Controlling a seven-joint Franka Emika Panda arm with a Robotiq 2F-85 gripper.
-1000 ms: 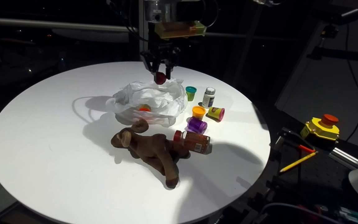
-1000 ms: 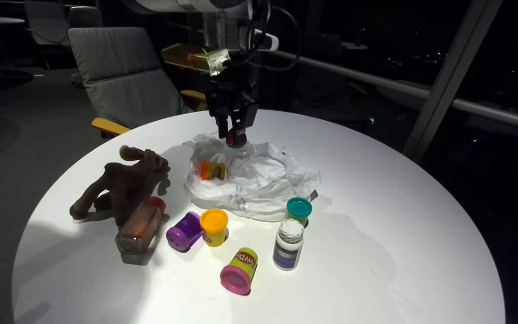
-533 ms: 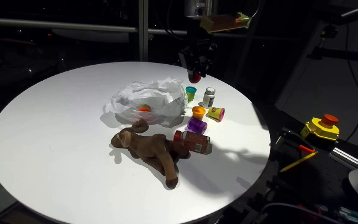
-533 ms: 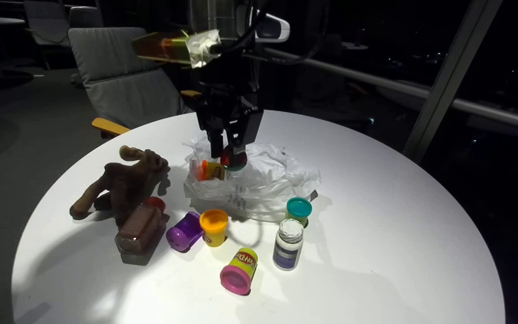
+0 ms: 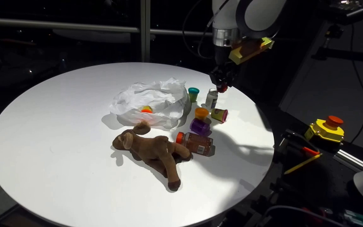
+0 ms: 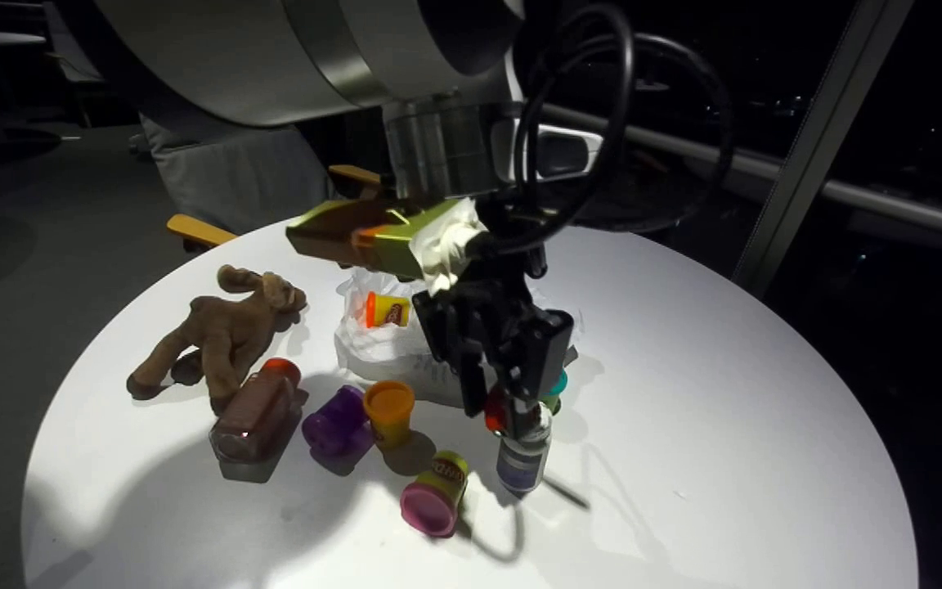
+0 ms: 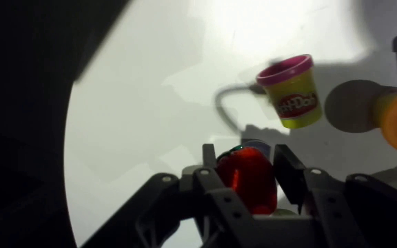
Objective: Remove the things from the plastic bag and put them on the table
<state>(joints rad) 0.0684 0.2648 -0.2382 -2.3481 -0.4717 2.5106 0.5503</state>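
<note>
Gripper [image 7: 247, 162] grasping a red, rounded item [image 7: 248, 182]. Wrist view: item sits between the two fingers [image 7: 286, 165], one on each flank, its body filling most of the gap; a sliver of dark green shows at its upper edge. In both exterior views it hangs at the fingertips, off the table [image 5: 58, 157], near the cap of an upright white bottle [image 5: 211, 101]. A fingertip covers part of that cap in an exterior view; contact can't be made out.

Teal-lidded green pot [image 5: 193, 95] upright nearby, just beside the plastic bag [image 5: 165, 94]. Bag crumpled, apart from the fingers; a yellow pot with an orange lid [image 6: 392, 311] lies on its side among its folds.

Pink-lidded yellow pot [image 7: 291, 93] on its side, near the fingers. Farther off: orange pot [image 5: 201, 114] upright, purple pot [image 5: 199, 126] tipped just beside it, reddish bottle [image 5: 197, 143] lying down, cap toward the brown plush animal [image 5: 156, 146] sprawled alongside.
</note>
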